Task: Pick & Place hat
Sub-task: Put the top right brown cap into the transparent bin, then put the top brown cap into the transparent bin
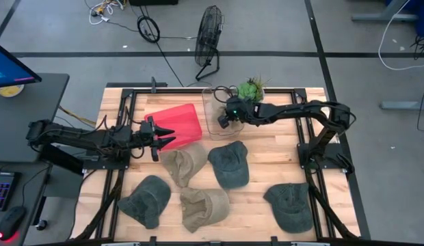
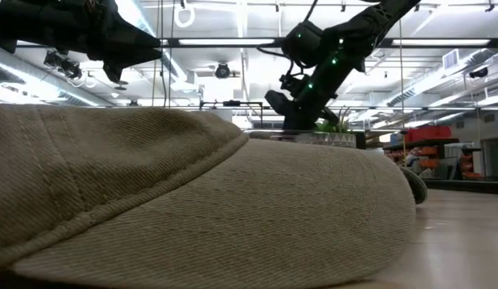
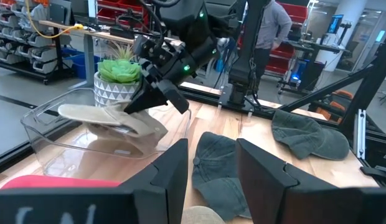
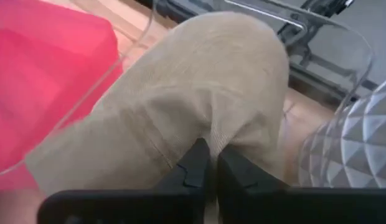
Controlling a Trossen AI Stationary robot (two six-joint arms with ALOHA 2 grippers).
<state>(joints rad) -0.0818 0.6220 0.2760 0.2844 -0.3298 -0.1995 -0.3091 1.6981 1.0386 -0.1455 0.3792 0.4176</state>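
Note:
A tan hat (image 3: 112,121) hangs inside the clear container (image 3: 37,134) at the far middle of the table, under my right gripper (image 1: 222,121), which is shut on it. My left gripper (image 1: 169,136) is open and level above the red bin (image 1: 174,123), touching nothing, fingers pointing toward the table's right. Several more hats lie flat on the near half of the table: a tan one (image 1: 183,164), a dark one (image 1: 229,164), a dark green one (image 1: 147,200), another tan one (image 1: 204,207) and a dark one (image 1: 290,205). My right gripper (image 4: 210,165) pinches a raised fold of the tan hat's cloth (image 4: 199,134) between its two shut fingers, slanting down from above. The hat hangs below the fingers inside the clear container, its brim (image 3: 81,112) sticking out sideways. Whether it touches the container's floor, I cannot tell.
A potted green plant (image 1: 252,89) in a white faceted pot stands beside the clear container, on its right. The red bin sits beside the container on its left. A tan hat (image 2: 193,201) fills the low view's foreground. A person (image 3: 271,25) stands in the room beyond the table.

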